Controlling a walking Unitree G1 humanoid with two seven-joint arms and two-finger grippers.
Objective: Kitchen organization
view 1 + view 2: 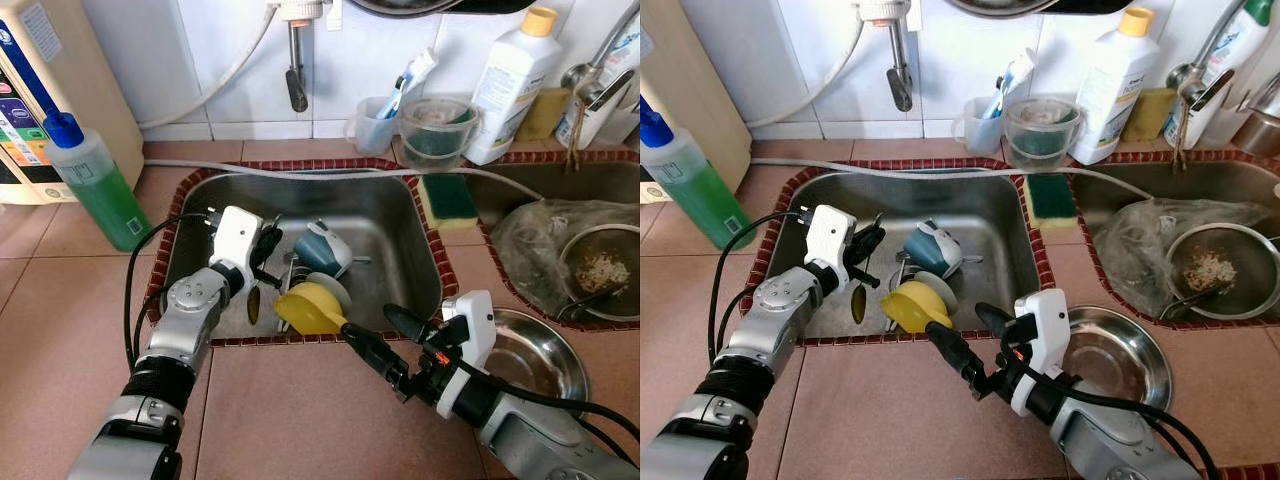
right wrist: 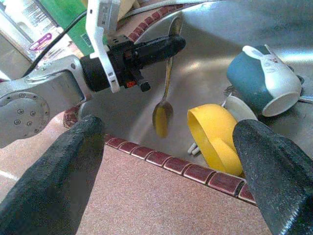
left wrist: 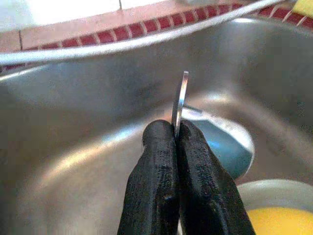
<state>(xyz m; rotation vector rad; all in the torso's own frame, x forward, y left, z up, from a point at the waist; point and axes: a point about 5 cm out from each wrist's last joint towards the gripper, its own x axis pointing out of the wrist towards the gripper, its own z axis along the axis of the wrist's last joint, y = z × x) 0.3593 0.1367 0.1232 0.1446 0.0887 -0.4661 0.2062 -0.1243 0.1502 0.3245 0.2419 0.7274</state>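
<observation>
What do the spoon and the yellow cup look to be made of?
Spoon: likely polished metal; thin, with a reflective bowl, pinched by its handle in the left gripper over the sink. Yellow cup: probably plastic, possibly glazed ceramic; uniform opaque colour, smooth soft sheen, thin rim.

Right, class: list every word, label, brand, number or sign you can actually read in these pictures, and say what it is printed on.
None can be read.
Green bottle: label print too small.
White bottle: label blurred.
Beige appliance: coloured panel markings and a printed sticker, too blurred.
Bottle by the tap: label illegible.
</observation>
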